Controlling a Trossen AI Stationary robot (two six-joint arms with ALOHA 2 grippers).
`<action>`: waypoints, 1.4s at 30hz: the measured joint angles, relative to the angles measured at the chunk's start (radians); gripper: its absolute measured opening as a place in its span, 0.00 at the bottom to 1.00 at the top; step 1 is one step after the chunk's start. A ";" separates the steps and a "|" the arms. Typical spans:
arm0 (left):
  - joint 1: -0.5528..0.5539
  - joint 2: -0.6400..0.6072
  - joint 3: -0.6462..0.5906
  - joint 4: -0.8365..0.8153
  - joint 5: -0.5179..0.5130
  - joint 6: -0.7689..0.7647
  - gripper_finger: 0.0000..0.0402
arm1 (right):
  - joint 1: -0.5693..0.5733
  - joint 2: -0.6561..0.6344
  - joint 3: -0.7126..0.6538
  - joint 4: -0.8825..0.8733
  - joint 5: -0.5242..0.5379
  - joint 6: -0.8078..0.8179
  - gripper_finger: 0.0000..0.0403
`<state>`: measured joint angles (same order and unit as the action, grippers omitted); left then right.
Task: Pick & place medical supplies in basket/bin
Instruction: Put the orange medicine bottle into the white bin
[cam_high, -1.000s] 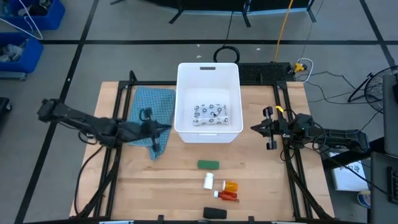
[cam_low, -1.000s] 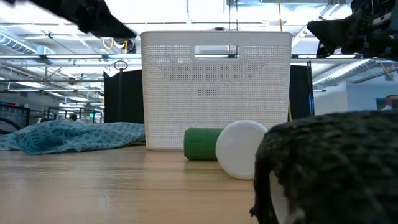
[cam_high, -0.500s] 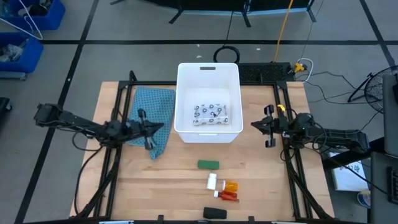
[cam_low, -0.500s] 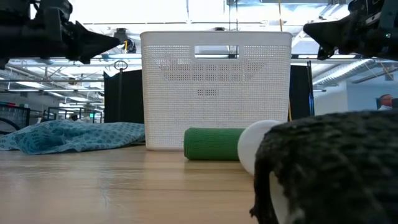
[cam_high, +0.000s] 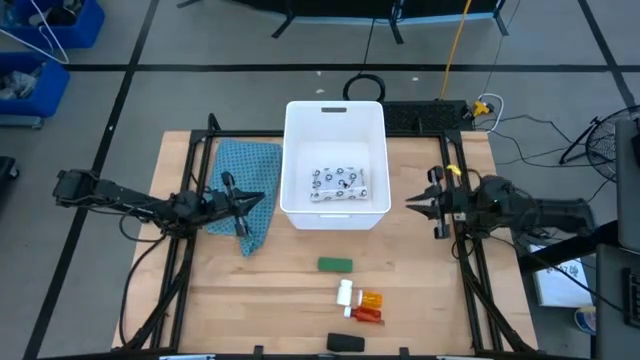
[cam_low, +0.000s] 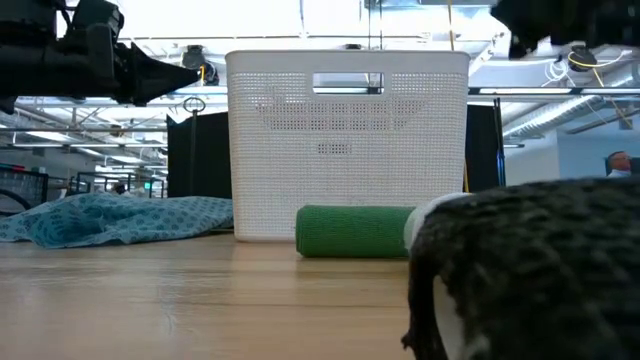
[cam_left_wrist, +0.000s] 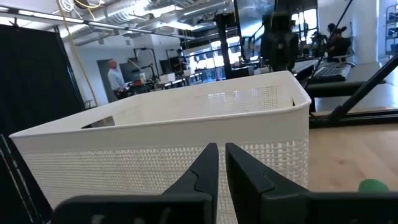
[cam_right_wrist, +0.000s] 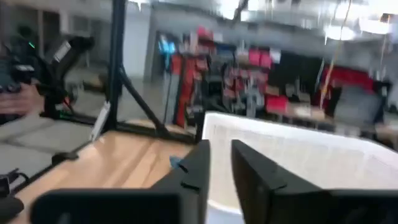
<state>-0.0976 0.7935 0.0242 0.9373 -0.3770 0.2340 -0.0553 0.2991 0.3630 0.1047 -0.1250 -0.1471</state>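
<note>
Grippers: your left gripper (cam_high: 262, 199) and right gripper (cam_high: 409, 204), both narrowly parted, flank one tub (cam_high: 335, 116) holding one pouch (cam_high: 337, 184); no writing readable.

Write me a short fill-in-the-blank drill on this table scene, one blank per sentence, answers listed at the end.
1. The speckled white pouch lies inside the white ____.
2. The left gripper hangs over the ____ cloth.
3. Of the items on the bare table, the one closest to the basket is the ____ block.
4. The black oblong lies at the table's ____ edge.

Missing words: basket; teal; green; near
</note>
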 joint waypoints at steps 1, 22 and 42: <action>0.000 -0.001 0.000 0.000 -0.006 0.000 0.08 | 0.027 0.035 0.052 -0.064 0.033 0.001 0.20; 0.000 -0.001 0.000 0.001 -0.070 -0.166 0.08 | 0.722 0.939 0.502 -0.259 0.534 0.423 0.56; 0.000 -0.003 0.001 0.011 -0.157 -0.025 0.08 | 0.859 1.353 0.504 -0.100 0.772 0.939 0.60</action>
<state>-0.0975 0.7910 0.0254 0.9482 -0.5339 0.2089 0.8033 1.6522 0.8669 0.0048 0.6475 0.7916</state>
